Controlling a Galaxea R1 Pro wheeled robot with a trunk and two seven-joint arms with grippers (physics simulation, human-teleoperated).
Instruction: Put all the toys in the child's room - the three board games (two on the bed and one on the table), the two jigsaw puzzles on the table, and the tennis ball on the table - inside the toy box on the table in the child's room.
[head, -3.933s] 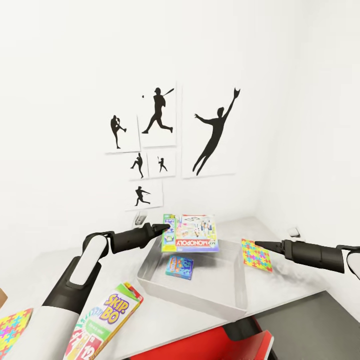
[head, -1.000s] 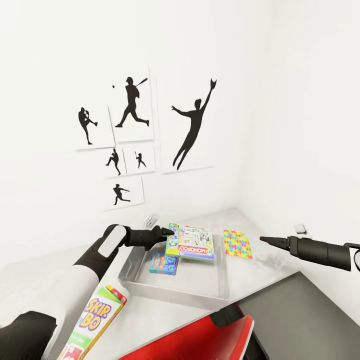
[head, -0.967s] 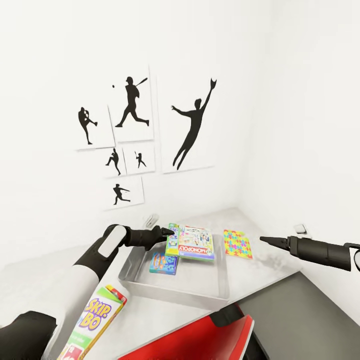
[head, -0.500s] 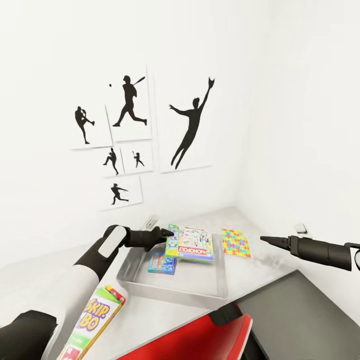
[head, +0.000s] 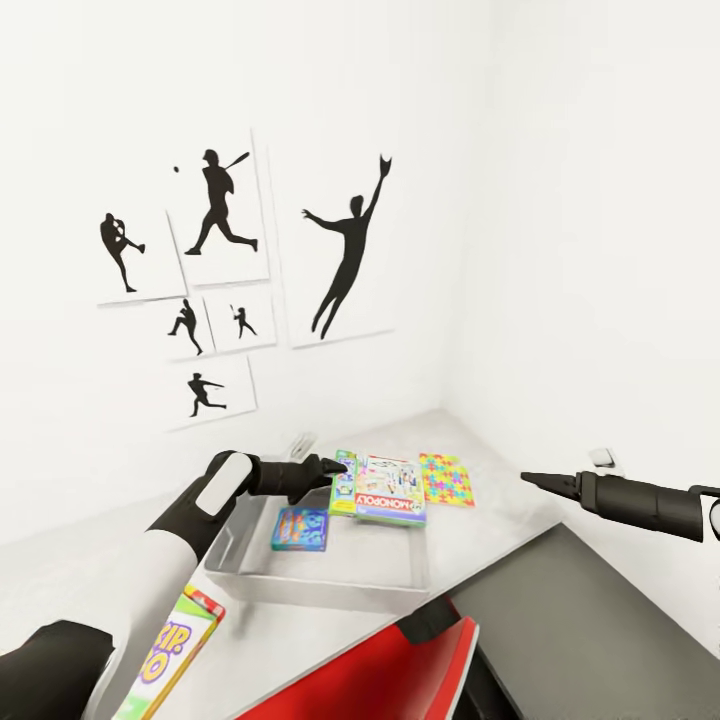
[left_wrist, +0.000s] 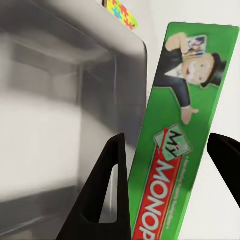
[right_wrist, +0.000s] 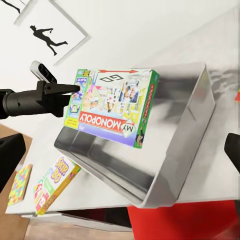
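Green-edged Monopoly box (head: 390, 489) pinched by left gripper (head: 345, 465) above grey toy box (head: 400, 583) on table (head: 505, 500); blue game (head: 301, 529) inside. Right gripper (head: 527, 478) held off to the side, jaw state unclear.

Monopoly box (head: 390, 489) hangs level above grey toy box (head: 250, 578), where blue game (head: 301, 529) lies flat.

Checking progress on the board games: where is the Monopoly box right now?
In the head view the Monopoly box sits mid-frame, held by the left pincer above the toy box's far end, with the blue game lying inside below it.
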